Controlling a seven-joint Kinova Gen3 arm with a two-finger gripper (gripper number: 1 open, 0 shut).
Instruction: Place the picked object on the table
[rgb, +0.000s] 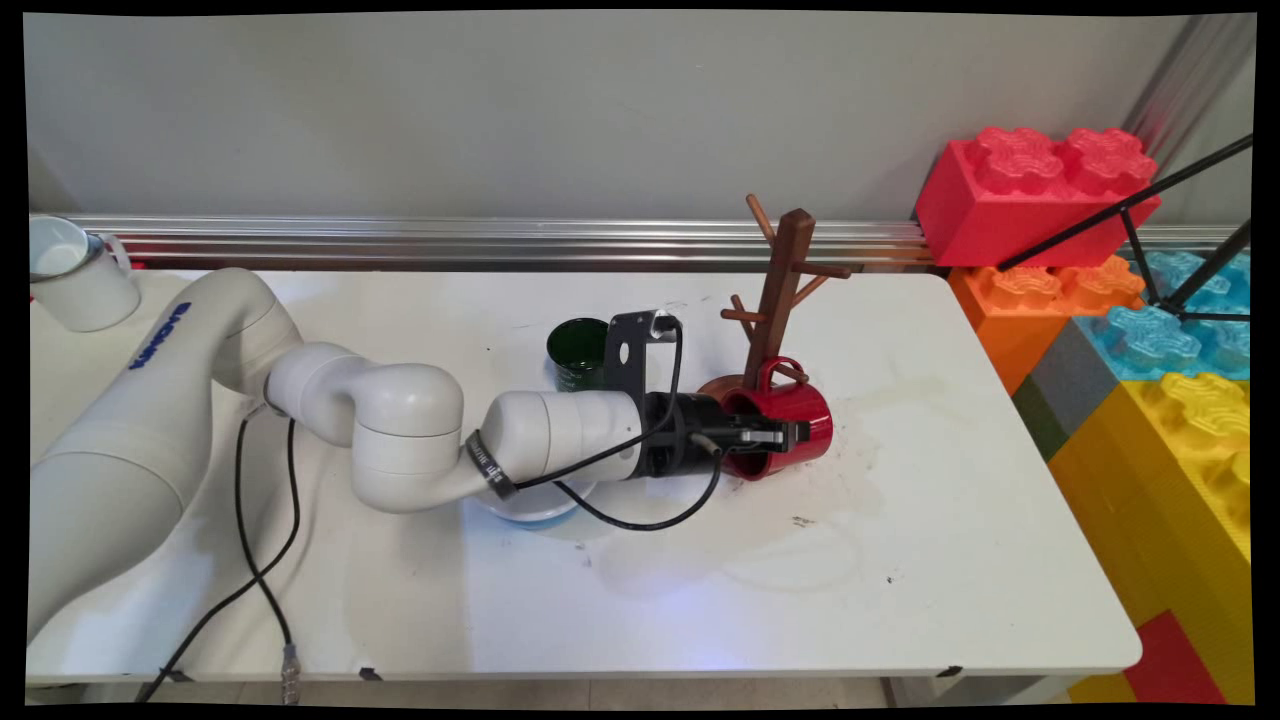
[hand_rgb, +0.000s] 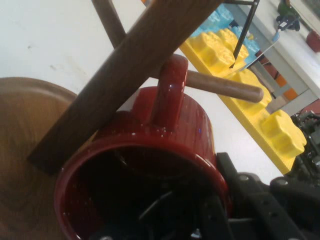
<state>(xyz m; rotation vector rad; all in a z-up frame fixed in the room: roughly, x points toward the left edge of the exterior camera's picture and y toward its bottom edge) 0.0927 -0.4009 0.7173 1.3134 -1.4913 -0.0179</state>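
Note:
My gripper (rgb: 775, 437) is shut on the rim of a red mug (rgb: 805, 410), which is turned on its side with its mouth towards the hand. In the hand view one finger sits inside the red mug (hand_rgb: 150, 165) and the other finger (hand_rgb: 250, 200) lies against its outer wall. The mug's handle (hand_rgb: 170, 90) points up, and a low peg (hand_rgb: 225, 86) of the brown wooden mug tree (rgb: 780, 290) sits right at its loop. The tree's round base (hand_rgb: 25, 150) is just beside the mug.
A dark green cup (rgb: 578, 352) stands behind my wrist. A white and blue dish (rgb: 530, 508) lies partly under the forearm. A white mug (rgb: 70, 275) is at the far left. Big red, orange, blue and yellow toy bricks (rgb: 1150, 330) line the table's right side.

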